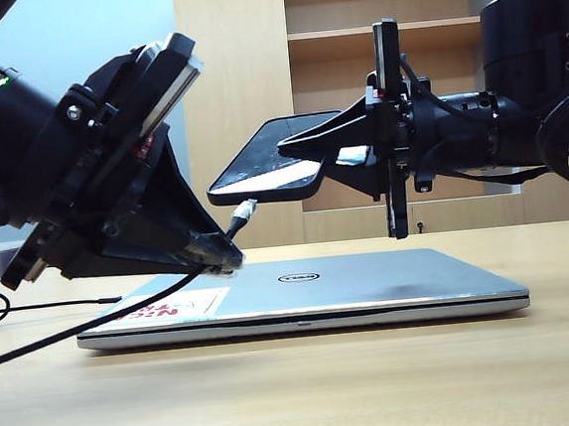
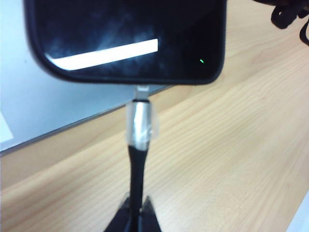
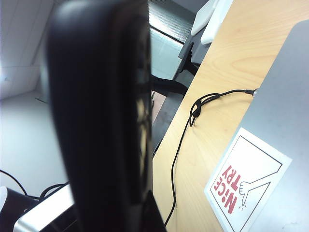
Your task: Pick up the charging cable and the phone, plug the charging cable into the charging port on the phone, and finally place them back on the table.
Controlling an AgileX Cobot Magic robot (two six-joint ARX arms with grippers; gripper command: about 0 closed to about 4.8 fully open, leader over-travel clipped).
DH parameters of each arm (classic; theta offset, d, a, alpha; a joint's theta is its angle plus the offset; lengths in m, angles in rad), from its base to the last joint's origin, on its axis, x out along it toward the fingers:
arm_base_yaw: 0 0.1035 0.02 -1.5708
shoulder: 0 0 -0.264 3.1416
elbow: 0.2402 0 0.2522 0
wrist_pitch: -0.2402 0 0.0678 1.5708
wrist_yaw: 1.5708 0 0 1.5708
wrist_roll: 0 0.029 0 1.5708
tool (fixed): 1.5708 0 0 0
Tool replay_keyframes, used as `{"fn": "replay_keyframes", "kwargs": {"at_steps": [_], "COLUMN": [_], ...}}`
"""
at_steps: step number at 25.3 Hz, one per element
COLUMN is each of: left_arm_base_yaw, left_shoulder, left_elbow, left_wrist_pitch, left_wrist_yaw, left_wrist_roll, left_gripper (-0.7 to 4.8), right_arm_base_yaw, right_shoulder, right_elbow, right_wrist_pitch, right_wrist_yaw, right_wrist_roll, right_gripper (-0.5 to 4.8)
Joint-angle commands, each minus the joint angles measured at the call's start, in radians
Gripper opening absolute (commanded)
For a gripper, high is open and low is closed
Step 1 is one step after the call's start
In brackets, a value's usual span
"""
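Black phone [image 1: 266,172] – one, right gripper [image 1: 304,147], one charging cable [image 2: 137,159] – left gripper [image 1: 226,256]

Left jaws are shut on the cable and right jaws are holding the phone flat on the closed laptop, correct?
Not quite. The phone is held in the air above the closed laptop, not on it; the exterior view shows the gap. The left gripper is shut on the cable and the right gripper holds the phone.

I'm seeing the phone [image 1: 266,170] hanging mid-frame above the laptop [image 1: 311,292], which is lying on the table [image 1: 300,391]; the charging cable [image 1: 242,215] plug is sitting just below the phone's left end.
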Motion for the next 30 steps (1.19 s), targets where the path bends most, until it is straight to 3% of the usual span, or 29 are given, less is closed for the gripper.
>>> {"fn": "replay_keyframes", "kwargs": {"at_steps": [1,6,18,30], "left_arm_base_yaw": [0.001,0.001,0.001,0.001], "left_shoulder": [-0.004,-0.004,-0.005,-0.005], "left_elbow": [0.005,0.005,0.006,0.006], "left_wrist_pitch": [0.024,0.024,0.027,0.059], "left_wrist_yaw": [-0.003,-0.003,-0.003,-0.003], "left_wrist_roll": [0.001,0.001,0.003,0.004], "left_gripper": [-0.08,-0.08,-0.08,-0.08], "right_arm_base_yaw": [0.003,0.016,0.048,0.037], "right_shoulder": [-0.008,-0.008,-0.008,-0.008], "right_elbow": [0.002,0.002,0.003,0.003], "right_wrist_pitch": [0.032,0.033,-0.013,-0.004], "right_wrist_yaw": [-0.044,0.006,-0.025,-0.033], "right_wrist_roll": [-0.013,-0.014,-0.002,0.218], "right_gripper": [-0.05,-0.05,-0.05,-0.05]}}
